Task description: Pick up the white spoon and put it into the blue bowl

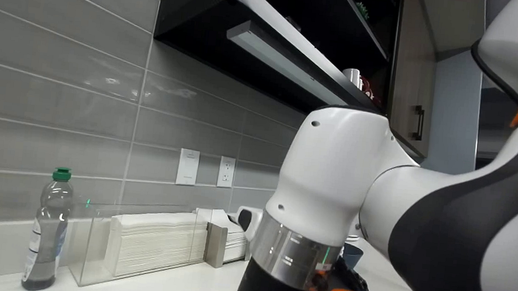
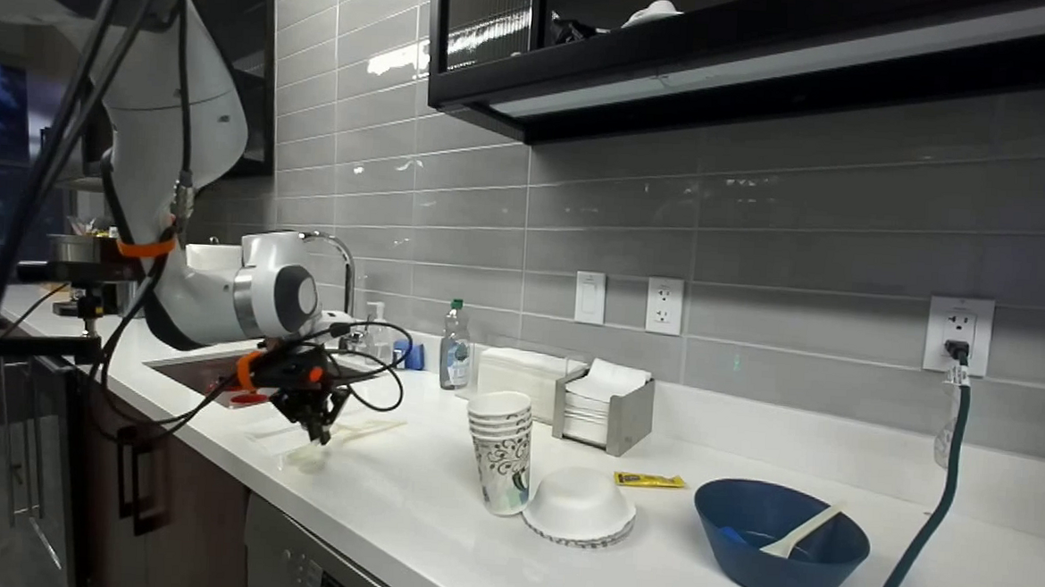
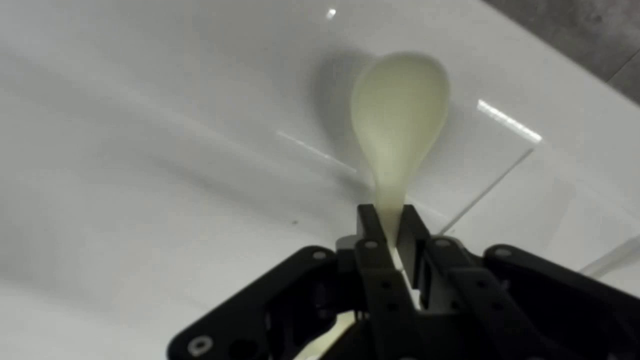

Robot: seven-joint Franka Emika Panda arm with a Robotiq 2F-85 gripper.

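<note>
The claw (image 3: 391,220) grips a white spoon (image 3: 400,105), cups (image 2: 502,453) between it and the blue bowl (image 2: 776,575), counter (image 2: 414,494) beneath, tiles (image 2: 475,184) beyond.

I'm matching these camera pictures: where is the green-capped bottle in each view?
In an exterior view: green-capped bottle at lower left.
In an exterior view: the bottle just left of centre.
Wrist view: not in it.
Shared landmark: metal napkin holder, right of the bottle in both exterior views.

Glare is spotting the wall (image 2: 612,213) in both exterior views; in the dim wrist view, the spoon (image 3: 397,125) is casting soft shadows.
</note>
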